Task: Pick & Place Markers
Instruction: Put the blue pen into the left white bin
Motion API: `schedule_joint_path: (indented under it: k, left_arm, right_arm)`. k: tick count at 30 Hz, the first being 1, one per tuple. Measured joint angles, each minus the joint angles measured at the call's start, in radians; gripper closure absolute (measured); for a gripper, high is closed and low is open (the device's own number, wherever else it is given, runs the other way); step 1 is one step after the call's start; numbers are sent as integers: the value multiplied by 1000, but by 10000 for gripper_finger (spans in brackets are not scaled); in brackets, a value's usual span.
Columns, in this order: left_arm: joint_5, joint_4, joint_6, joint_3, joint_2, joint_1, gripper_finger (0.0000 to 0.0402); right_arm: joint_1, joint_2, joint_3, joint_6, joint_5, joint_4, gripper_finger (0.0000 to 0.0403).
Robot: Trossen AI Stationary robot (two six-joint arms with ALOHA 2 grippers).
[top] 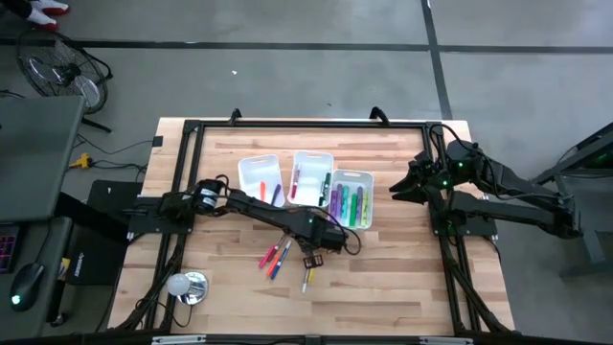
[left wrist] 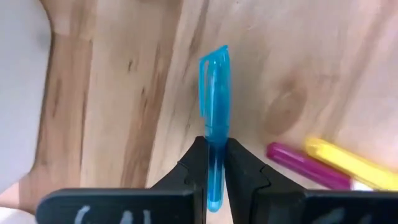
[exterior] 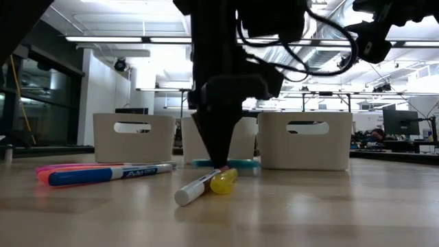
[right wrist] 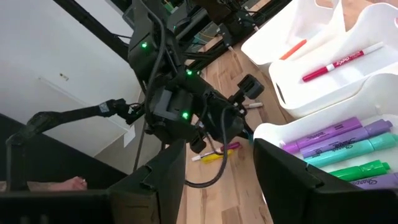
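My left gripper [top: 312, 261] [exterior: 221, 163] [left wrist: 214, 177] points down at the table's middle, shut on a teal marker [left wrist: 214, 81]. Close beside it lie a pink marker [left wrist: 301, 163] and a yellow-capped marker [left wrist: 348, 163] [exterior: 206, 185]. Several more markers [top: 275, 257] lie flat to the left, among them a blue one [exterior: 103, 173]. Three white bins stand behind: the left bin [top: 261, 179], the middle bin [top: 311, 177], and the right bin [top: 351, 199], which holds purple, teal and green markers [right wrist: 336, 149]. My right gripper [top: 397, 189] [right wrist: 217, 180] hovers open by the right bin. My left gripper pinches the teal marker's barrel [left wrist: 214, 149] between its two fingers, back from the capped end [left wrist: 214, 68]. The fingers come from above, pointing down, and lie across the marker. The marker sits level [exterior: 236, 163]; whether it rests on the table or is just clear of it, I cannot tell.
A black frame [top: 192, 129] runs around the wooden table top. A round silver object [top: 188, 286] sits near the table's near left corner. A red marker [right wrist: 333, 65] lies in the middle bin. Bare wood [top: 402, 278] shows to the right of the loose markers.
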Motion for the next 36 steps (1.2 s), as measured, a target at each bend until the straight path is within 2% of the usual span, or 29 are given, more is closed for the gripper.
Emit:
schedule_joint_path:
  k: [7,17,21,29,36]
  left_arm:
    - [-16,-110,-46,45,-1,-1,377]
    - [-55,-236,-80,196,-3,-6,377]
    - [-115,-315,-138,248,-9,-20,377]
    - [-176,-384,-243,253,-88,-18,377]
    - [-263,-536,-302,237,-179,14,377]
  right_arm:
    - [0,0,0,0,0,0,226]
    - [0,0,0,-8,0,0,226]
    - [0,0,0,-16,0,0,226]
    - [0,0,0,-40,0,1,226]
    - [0,0,0,-65,0,1,226]
